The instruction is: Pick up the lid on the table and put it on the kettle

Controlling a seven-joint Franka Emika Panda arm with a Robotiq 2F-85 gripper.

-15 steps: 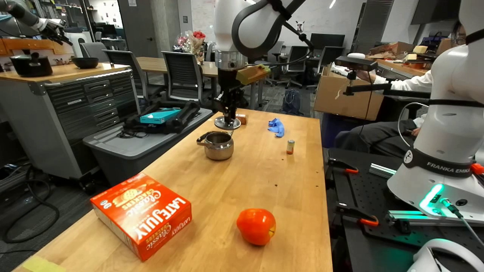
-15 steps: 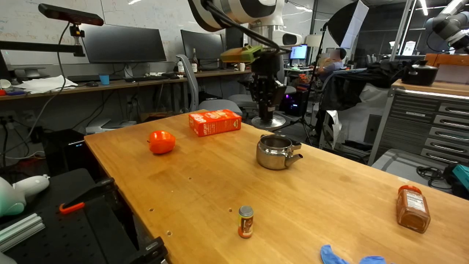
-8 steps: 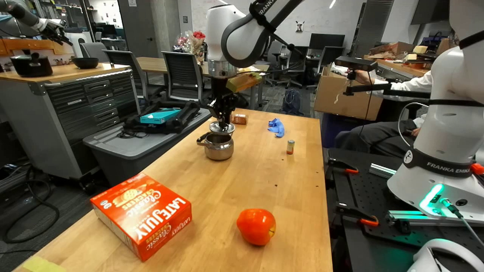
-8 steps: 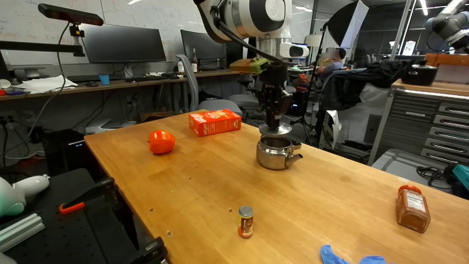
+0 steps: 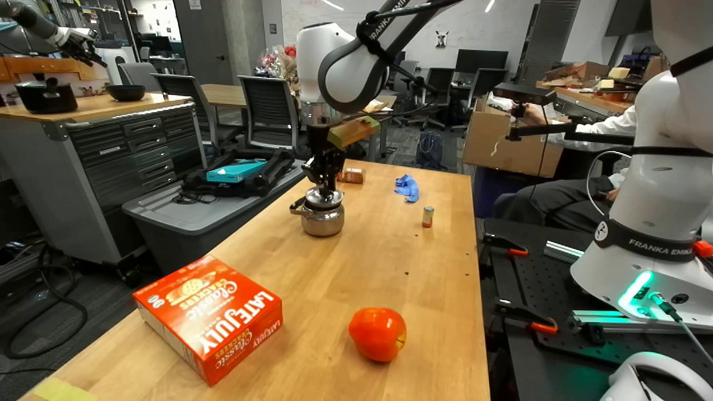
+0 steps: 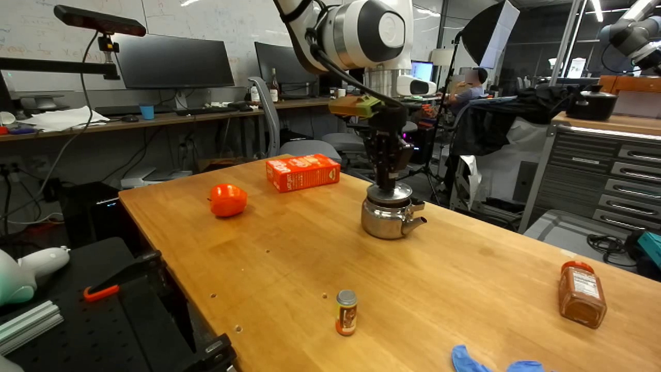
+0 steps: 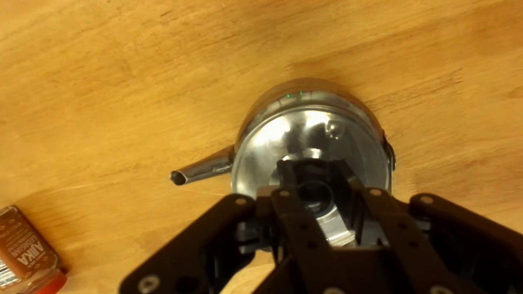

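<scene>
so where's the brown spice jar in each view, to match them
In an exterior view: spice jar near the centre, higher in the picture than the kettle.
In an exterior view: spice jar at the far right, lower than the kettle.
In the wrist view: spice jar in the lower left corner, partly cut off; kettle near the centre.
Shared landmark: the kettle, in all three.

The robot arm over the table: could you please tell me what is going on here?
The robot's gripper is holding a metal lid by its middle, right at the top of the kettle, which stands upright on the table. The aim is to cover the kettle. Whether the lid already sits in place, I cannot tell; the gripper has not let go yet.
</scene>
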